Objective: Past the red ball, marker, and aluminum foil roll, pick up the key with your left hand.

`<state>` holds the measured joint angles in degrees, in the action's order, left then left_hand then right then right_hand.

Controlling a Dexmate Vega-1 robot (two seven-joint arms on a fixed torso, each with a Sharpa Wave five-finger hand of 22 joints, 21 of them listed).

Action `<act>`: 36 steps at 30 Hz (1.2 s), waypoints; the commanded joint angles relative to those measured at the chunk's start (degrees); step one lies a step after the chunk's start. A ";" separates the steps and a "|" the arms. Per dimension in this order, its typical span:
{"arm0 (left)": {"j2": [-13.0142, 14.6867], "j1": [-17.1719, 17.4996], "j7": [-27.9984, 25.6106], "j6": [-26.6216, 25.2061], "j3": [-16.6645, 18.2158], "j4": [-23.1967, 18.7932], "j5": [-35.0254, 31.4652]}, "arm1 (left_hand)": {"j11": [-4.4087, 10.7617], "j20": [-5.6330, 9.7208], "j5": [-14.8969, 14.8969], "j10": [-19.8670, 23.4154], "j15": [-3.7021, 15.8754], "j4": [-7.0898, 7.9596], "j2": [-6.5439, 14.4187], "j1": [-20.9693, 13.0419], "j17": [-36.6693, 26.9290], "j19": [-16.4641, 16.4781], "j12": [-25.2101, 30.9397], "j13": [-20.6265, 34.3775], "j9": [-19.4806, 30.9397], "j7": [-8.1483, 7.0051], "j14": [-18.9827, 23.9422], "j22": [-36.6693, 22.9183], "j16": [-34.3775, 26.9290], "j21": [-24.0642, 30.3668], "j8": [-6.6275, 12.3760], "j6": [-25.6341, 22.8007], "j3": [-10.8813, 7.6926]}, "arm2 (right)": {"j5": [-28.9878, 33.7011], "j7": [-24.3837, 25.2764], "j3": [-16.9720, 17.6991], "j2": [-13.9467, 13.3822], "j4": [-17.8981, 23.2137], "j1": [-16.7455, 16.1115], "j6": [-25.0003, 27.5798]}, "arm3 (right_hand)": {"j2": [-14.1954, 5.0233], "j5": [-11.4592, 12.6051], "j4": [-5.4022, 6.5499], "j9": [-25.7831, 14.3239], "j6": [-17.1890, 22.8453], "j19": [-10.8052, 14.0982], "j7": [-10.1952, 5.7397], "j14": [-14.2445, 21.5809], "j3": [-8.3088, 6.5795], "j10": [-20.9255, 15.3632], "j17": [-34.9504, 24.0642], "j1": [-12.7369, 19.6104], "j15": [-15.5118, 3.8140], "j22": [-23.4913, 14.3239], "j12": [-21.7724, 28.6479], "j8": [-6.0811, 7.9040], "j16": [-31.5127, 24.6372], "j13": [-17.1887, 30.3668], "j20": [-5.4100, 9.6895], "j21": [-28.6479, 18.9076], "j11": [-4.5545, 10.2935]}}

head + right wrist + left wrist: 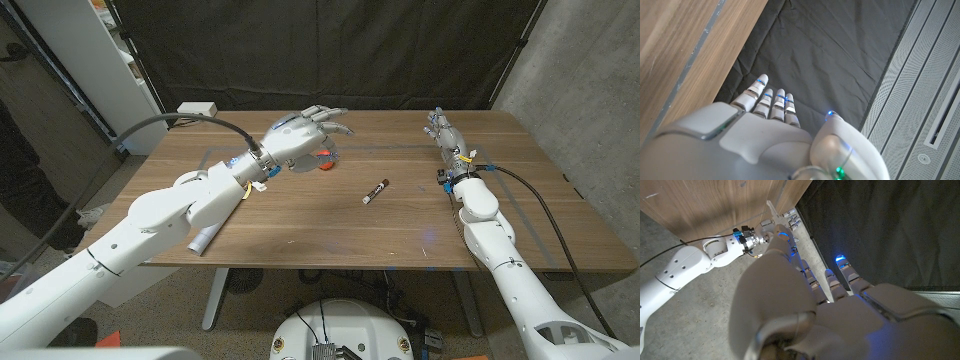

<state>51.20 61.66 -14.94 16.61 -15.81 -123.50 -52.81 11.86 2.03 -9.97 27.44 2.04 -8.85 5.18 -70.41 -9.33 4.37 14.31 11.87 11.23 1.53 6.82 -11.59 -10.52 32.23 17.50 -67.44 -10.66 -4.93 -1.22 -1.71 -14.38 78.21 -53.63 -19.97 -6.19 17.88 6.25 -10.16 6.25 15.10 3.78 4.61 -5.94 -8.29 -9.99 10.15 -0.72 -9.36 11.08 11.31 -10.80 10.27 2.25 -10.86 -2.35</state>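
Observation:
My left hand [303,134] hovers over the back middle of the table with its fingers half closed around a red ball. The red ball [323,161] is partly covered by the hand. A dark marker [375,191] lies on the wood to the right of the ball. A silver foil roll [205,238] pokes out from under my left forearm at the near left edge. My right hand [443,134] stands at the back right, fingers straight and together, holding nothing. In the left wrist view my left hand [805,305] has its fingers half closed.
The wooden table [300,220] has a black curtain behind it. A white box [197,108] sits at the back left corner. A cable runs off my right wrist [530,195]. My right arm [690,265] crosses the left wrist view.

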 commanded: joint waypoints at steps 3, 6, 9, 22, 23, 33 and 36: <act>-1.98 -0.02 -3.34 2.22 1.38 1.94 2.21 | 0.01 2.91 -0.32 0.72 9.81 -0.03 0.43 -0.43 -0.19 -0.16 0.13 0.23 8.82 0.21 0.80 -0.17 0.16 0.44 3.21 -0.28 -0.52 | 0.51 0.57 -0.48 -0.11 -0.50 0.54 -0.31 | 0.15 0.34 -0.30 -0.07 0.58 0.35 -0.11 0.64 -0.13 -0.35 -0.09 0.27 -0.10 -0.15 0.02 -0.29 0.10 0.29 1.43 0.15 -0.01; -2.45 -0.16 -4.40 2.74 1.43 2.59 2.25 | 0.03 2.92 -0.30 0.83 9.80 -0.02 0.45 -0.44 -0.19 -0.18 0.14 0.24 9.06 0.16 0.87 -0.17 0.15 0.48 3.33 -0.29 -0.55 | 0.63 0.86 -0.47 -0.12 -0.26 0.42 -0.25 | 0.15 0.35 -0.31 -0.07 0.59 0.35 -0.12 0.66 -0.12 -0.33 -0.09 0.28 -0.08 -0.15 0.00 -0.29 0.10 0.29 1.43 0.16 0.05; -2.81 -0.24 -5.29 3.22 1.51 3.20 2.44 | 0.04 2.92 -0.28 0.90 9.81 -0.04 0.44 -0.46 -0.19 -0.22 0.14 0.25 9.27 0.08 0.93 -0.17 0.15 0.51 3.42 -0.25 -0.57 | 0.99 1.34 -0.49 -0.20 0.15 0.24 0.18 | 0.16 0.36 -0.31 -0.07 0.60 0.36 -0.10 0.67 -0.12 -0.35 -0.09 0.28 -0.09 -0.15 -0.01 -0.30 0.11 0.29 1.42 0.15 -0.02; -3.33 -1.46 -7.18 5.84 1.81 5.53 3.48 | 0.08 2.97 -0.24 1.36 9.77 -0.06 0.43 -0.51 -0.20 -0.14 0.25 0.29 10.03 0.25 1.25 -0.16 0.12 0.71 3.71 -0.14 -0.63 | 2.60 3.33 -0.57 -0.33 2.23 -0.57 1.77 | 0.20 0.39 -0.36 -0.07 0.66 0.56 -0.11 0.79 -0.09 -0.47 -0.08 0.32 -0.10 -0.15 -0.02 -0.33 0.11 0.29 1.38 0.11 -0.05; -3.33 -1.72 -7.31 6.18 1.74 5.90 3.53 | 0.08 2.99 -0.24 1.39 9.78 -0.06 0.43 -0.52 -0.19 -0.12 0.26 0.29 10.06 0.23 1.27 -0.16 0.12 0.73 3.74 -0.17 -0.64 | 2.83 3.54 -0.57 -0.40 2.51 -0.70 2.01 | 0.22 0.39 -0.37 -0.07 0.67 0.58 -0.08 0.80 -0.08 -0.54 -0.08 0.32 -0.09 -0.15 -0.01 -0.33 0.11 0.29 1.38 0.10 -0.08; -4.29 -5.02 -9.88 10.79 0.34 11.48 5.03 | 0.06 3.12 -0.24 1.96 9.86 -0.09 0.40 -0.57 -0.20 0.16 0.42 0.32 10.60 0.29 1.53 -0.16 0.11 0.97 3.93 -0.07 -0.69 | 4.52 6.33 0.10 -0.52 6.33 -3.55 4.10 | 0.31 0.40 -0.40 -0.08 0.77 0.76 -0.07 0.87 -0.02 -0.63 -0.08 0.32 -0.15 -0.14 -0.02 -0.33 0.13 0.29 1.43 0.07 0.05; -4.61 -5.87 -10.73 12.23 0.02 13.05 5.51 | 0.02 3.08 -0.24 2.31 9.90 -0.10 0.41 -0.60 -0.21 0.12 0.55 0.34 10.81 0.21 1.66 -0.16 0.10 1.02 4.02 -0.09 -0.72 | 5.09 7.36 0.17 -0.27 7.75 -4.84 4.90 | 0.33 0.41 -0.41 -0.08 0.77 0.76 -0.07 0.90 0.00 -0.68 -0.08 0.32 -0.16 -0.14 -0.01 -0.34 0.12 0.30 1.41 0.08 0.09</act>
<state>47.54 58.65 -22.99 24.34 -14.70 -115.44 -48.79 11.88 2.03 -9.98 29.25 2.08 -9.10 5.27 -70.76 -9.35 4.37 14.31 12.15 11.24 1.67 8.00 -11.59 -10.52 32.72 17.51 -67.14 -10.89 -1.67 3.22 -2.03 -14.81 82.03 -55.42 -17.24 -6.19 17.88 6.25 -10.16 6.35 15.31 3.68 4.93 -5.94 -8.29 -10.02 10.14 -1.04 -9.36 11.08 10.92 -10.80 10.25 2.04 -10.86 -2.36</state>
